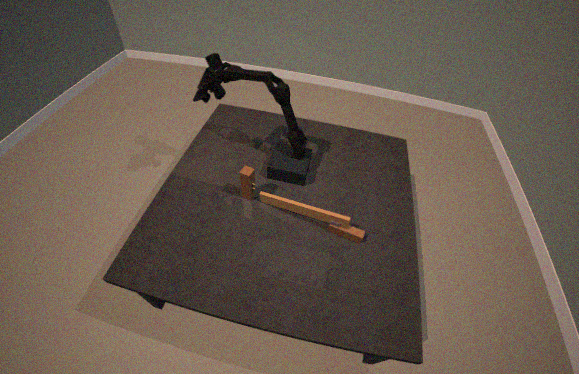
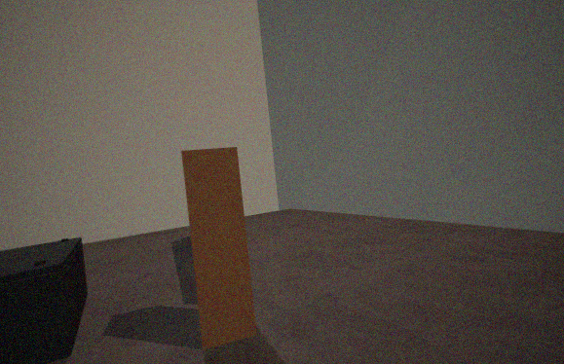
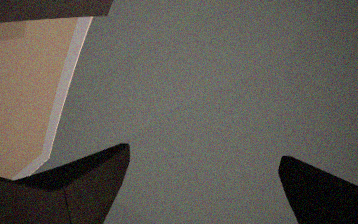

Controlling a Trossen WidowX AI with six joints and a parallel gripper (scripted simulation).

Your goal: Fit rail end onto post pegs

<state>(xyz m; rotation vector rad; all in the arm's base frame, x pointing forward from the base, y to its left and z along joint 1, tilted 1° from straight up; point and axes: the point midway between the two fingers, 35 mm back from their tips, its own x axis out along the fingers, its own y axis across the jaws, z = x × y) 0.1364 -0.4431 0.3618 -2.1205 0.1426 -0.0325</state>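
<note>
The wooden post (image 1: 246,186) (image 2: 220,243) stands upright on the table (image 1: 205,260). Small pegs (image 1: 253,186) show faintly on its side facing the rail. The long rail (image 1: 305,208) slopes: its near end is down on the table, a short gap from the post, and its far end rests on the low footboard block (image 1: 357,235). The bracket and the holes in the rail are too small to make out. In the exterior view the rail is not visible. My gripper (image 1: 210,97) (image 3: 205,158) is open and empty, high above and away from the post and rail, beyond the table's edge.
The arm's dark base (image 1: 289,169) (image 2: 34,307) stands on the table close to the post, on the far side of the rail in the top view. The wrist view shows mostly wall (image 3: 210,75), with some floor (image 3: 30,95) at the left.
</note>
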